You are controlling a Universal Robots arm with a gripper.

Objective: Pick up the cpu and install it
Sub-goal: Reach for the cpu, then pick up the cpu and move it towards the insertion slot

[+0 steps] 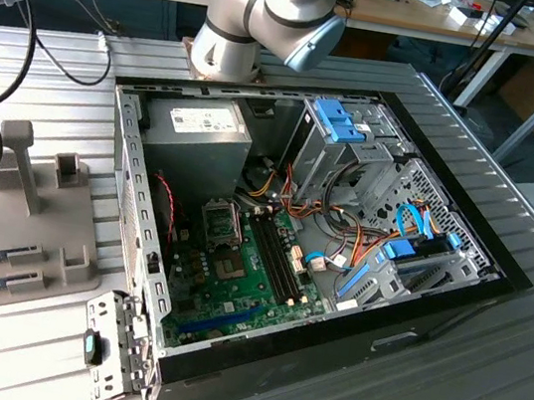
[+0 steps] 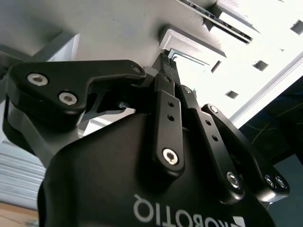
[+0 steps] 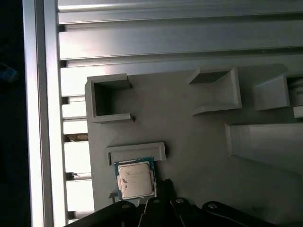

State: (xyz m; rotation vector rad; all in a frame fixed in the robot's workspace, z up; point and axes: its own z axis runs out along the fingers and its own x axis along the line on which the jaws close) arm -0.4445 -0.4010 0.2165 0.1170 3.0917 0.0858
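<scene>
The cpu [image 3: 136,178], a small square chip with a silver top and thin green rim, lies flat in a shallow seat of the grey fixture plate [image 3: 189,123] in the first wrist view. My gripper [image 3: 165,185] hovers close beside one edge of the cpu, its black fingertips drawn together with nothing between them. In the second wrist view the gripper [image 2: 166,59] points at the same grey plate. In the exterior view the open computer case [image 1: 411,312] holds the green motherboard [image 1: 244,287], whose metal-framed socket [image 1: 221,221] sits near the middle.
The grey fixture plate [image 1: 42,227] with upright holders lies at the exterior view's left of the case, on a ribbed metal table [image 1: 479,393]. Inside the case are drive cages [image 1: 356,143], a power supply [image 1: 197,129] and loose cables. Raised pockets [image 3: 106,97] surround the cpu's seat.
</scene>
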